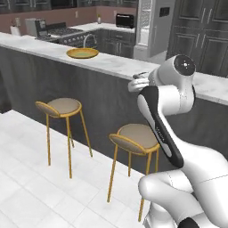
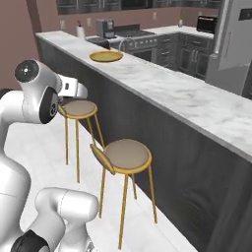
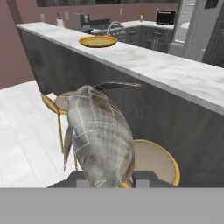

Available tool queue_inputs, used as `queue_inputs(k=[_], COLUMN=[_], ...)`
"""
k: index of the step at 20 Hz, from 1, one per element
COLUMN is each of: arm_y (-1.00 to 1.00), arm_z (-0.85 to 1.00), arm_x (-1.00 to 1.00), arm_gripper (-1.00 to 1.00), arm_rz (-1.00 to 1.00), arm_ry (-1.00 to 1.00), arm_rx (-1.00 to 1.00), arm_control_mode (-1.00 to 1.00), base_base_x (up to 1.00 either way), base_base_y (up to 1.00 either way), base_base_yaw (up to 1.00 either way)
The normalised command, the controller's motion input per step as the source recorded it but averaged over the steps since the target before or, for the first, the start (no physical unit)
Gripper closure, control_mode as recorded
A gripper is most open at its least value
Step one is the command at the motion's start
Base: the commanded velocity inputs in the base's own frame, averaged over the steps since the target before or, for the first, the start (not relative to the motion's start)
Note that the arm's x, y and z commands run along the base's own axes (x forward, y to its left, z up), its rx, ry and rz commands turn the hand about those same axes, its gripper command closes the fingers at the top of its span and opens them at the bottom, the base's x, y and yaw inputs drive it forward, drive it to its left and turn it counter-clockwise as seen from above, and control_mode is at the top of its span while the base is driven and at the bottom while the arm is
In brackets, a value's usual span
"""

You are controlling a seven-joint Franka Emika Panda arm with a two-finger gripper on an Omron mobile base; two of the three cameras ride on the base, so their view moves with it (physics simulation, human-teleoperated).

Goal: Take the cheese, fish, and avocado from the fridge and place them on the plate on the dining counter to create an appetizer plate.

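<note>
Carrying the fish [image 3: 101, 140] clamped between the gripper [image 3: 107, 180] jaws, tail pointing toward the plate [image 3: 98, 41]. The plate sits empty on the dining counter [image 3: 175, 72], well beyond the stools [image 2: 125, 155], so transport likely continues.

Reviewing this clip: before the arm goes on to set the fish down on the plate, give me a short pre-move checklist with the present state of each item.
1. Fish held in the gripper: ok, the jaws are shut on its near end, seen in the hand view.
2. Plate standing on the dining counter: ok.
3. Room on the plate: ok, its centre looks bare; no cheese or avocado on it.
4. Gripper over the plate: not ok, it hangs on the stool side, short of the counter.
5. Stools below the arm's path: ok, they clear it.
6. Fridge door shut: cannot tell.
</note>
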Motion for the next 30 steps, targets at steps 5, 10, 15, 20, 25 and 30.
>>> queue_inputs(k=[5, 10, 15, 20, 25, 30], arm_y=[0.00, 0.00, 0.00, 0.00, 0.00, 0.00], arm_z=[0.00, 0.00, 0.00, 0.00, 0.00, 0.00], arm_x=[0.00, 0.00, 0.00, 0.00, 0.00, 0.00], arm_gripper=[1.00, 1.00, 1.00, 1.00, 1.00, 1.00], arm_rz=[0.00, 0.00, 0.00, 0.00, 0.00, 0.00], arm_ry=[0.00, 0.00, 0.00, 0.00, 0.00, 0.00], arm_rx=[0.00, 0.00, 0.00, 0.00, 0.00, 0.00], arm_control_mode=[1.00, 1.00, 1.00, 1.00, 1.00, 1.00], base_base_x=[0.49, 0.45, 0.39, 0.43, 0.56, 0.53], base_base_y=[1.00, 1.00, 1.00, 1.00, 1.00, 0.91], base_base_yaw=[-0.39, -0.35, -0.32, -0.32, -0.31, -0.31])
